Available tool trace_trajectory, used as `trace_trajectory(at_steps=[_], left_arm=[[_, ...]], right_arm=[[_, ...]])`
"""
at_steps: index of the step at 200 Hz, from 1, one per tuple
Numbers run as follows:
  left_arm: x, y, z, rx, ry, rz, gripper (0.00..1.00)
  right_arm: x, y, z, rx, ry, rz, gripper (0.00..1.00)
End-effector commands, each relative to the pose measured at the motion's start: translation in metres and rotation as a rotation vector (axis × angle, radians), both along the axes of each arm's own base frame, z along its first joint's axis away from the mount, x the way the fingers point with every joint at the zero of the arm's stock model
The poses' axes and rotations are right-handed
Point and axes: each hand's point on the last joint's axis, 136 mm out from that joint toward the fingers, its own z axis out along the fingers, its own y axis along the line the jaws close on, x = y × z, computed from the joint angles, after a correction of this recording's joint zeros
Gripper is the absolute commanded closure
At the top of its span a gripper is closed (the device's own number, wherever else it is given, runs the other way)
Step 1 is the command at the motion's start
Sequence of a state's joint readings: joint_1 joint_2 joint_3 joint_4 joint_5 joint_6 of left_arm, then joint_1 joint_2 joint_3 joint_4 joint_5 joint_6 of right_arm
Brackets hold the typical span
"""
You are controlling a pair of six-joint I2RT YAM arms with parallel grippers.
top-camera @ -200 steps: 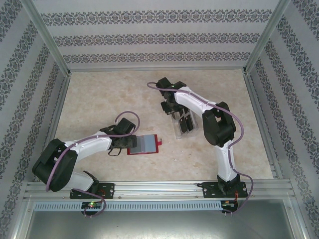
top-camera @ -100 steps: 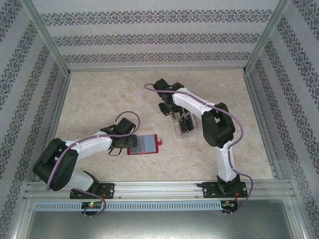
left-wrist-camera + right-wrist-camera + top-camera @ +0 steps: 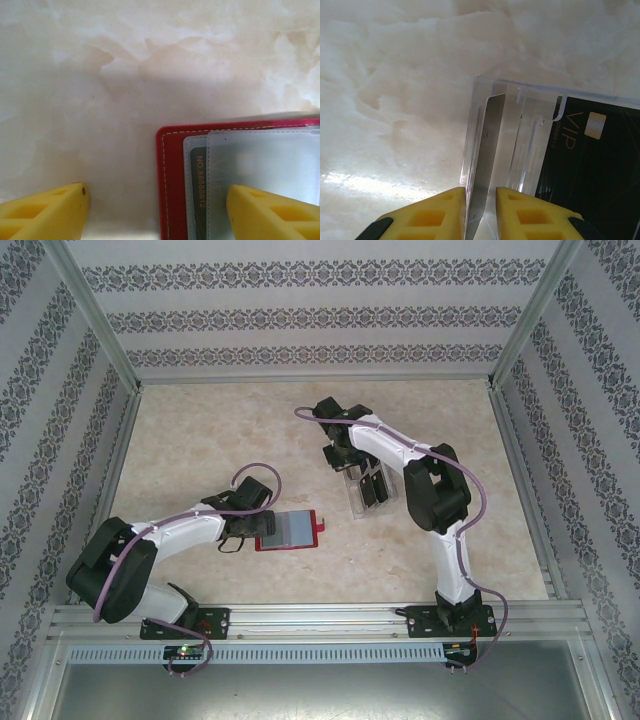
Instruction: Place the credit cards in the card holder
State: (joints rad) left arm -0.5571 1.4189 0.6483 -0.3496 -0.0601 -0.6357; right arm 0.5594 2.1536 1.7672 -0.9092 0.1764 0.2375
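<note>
The red card holder (image 3: 292,530) lies open on the table, clear sleeves up. My left gripper (image 3: 250,528) is at its left end, open. In the left wrist view one yellow finger (image 3: 270,215) rests over the card holder's sleeves (image 3: 172,175), where a dark credit card (image 3: 198,190) sits in a sleeve; the other finger (image 3: 45,210) is over bare table. My right gripper (image 3: 348,465) reaches into the clear rack (image 3: 365,495). Its jaws (image 3: 481,210) stand narrow on a credit card (image 3: 489,140) standing edge-on in the end slot. Another black credit card (image 3: 590,165) leans in the rack.
The clear plastic slotted rack (image 3: 520,125) stands right of centre on the marble-patterned table (image 3: 200,440). Patterned walls and metal posts close in the back and both sides. An aluminium rail (image 3: 320,618) runs along the near edge by the arm bases.
The right wrist shifted a little over the rack and came back. The left arm and the card holder have not moved.
</note>
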Motion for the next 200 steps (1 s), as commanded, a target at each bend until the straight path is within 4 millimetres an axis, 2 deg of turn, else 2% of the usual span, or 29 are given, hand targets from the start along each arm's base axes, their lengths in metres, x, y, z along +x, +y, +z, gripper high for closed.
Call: trace_trajectory(at_steps=[1,40,126,172,200], left_arm=[[0.0,-0.002,-0.003,0.021,0.002,-0.013,0.27],[0.001,-0.002,-0.002,0.019,0.001,-0.013,0.27],[0.001,-0.002,-0.002,0.021,0.001,-0.015,0.27],[0.002,-0.003,-0.001,0.021,0.001,-0.017,0.27],[0.002,-0.003,-0.001,0.021,0.0,-0.018,0.27]], right_arm=[[0.004,-0.005,0.0,-0.027,-0.001,-0.007,0.79],[0.005,-0.005,0.005,-0.019,-0.011,-0.007,0.83],[0.011,-0.004,0.011,-0.02,-0.024,-0.004,0.83],[0.01,-0.007,0.005,-0.03,-0.009,-0.003,0.83],[0.008,-0.008,0.004,-0.027,-0.004,-0.004,0.88]])
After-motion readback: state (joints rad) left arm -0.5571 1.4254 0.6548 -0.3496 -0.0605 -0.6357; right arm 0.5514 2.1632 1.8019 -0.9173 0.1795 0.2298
